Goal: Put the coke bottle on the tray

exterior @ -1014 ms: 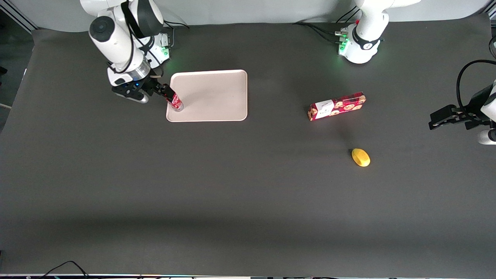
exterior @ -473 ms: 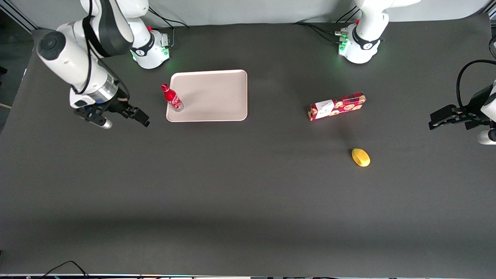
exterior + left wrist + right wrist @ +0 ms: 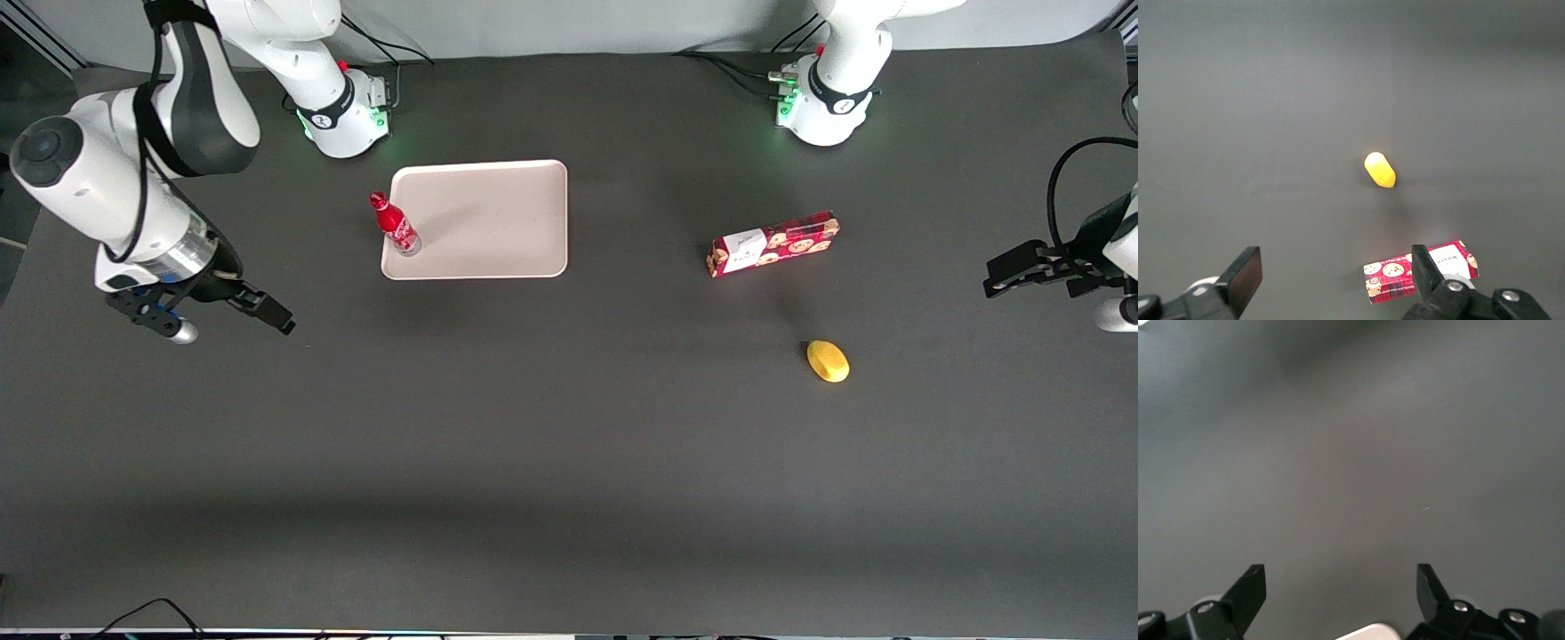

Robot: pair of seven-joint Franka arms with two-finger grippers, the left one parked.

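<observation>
Bottle [image 3: 396, 225] first: the small red coke bottle stands upright on the tray [image 3: 498, 222], its silvery base down and its red cap up. In the front view its long axis reads as a short slant, with the cap leaning out past the tray's rim; that is most likely the camera's angle, not a real tilt. The base sits just inside the tray's short edge toward the working arm's end of the table, close to the corner nearer the front camera. Nothing touches the bottle.

The tray lies flat on the dark table [image 3: 569, 462], long edges running along the table's length, and the rest of its surface is bare.

The gripper [image 3: 233, 306] hangs over open table, well apart from the tray, nearer the front camera than it and toward the working arm's end of the table. Its jaws are spread wide with nothing between them; in the right wrist view the two black fingertips [image 3: 1250, 590] frame only grey table, and the fingers are cut off by that picture's edge. A pale rounded shape also shows at that edge between the fingers; what it is cannot be made out.

Toward the parked arm's end lie a red cookie box [image 3: 773, 244] and, nearer the front camera, a small yellow object [image 3: 828, 361]. In the left wrist view the box [image 3: 1421, 270] is partly covered by the parked gripper's finger.
</observation>
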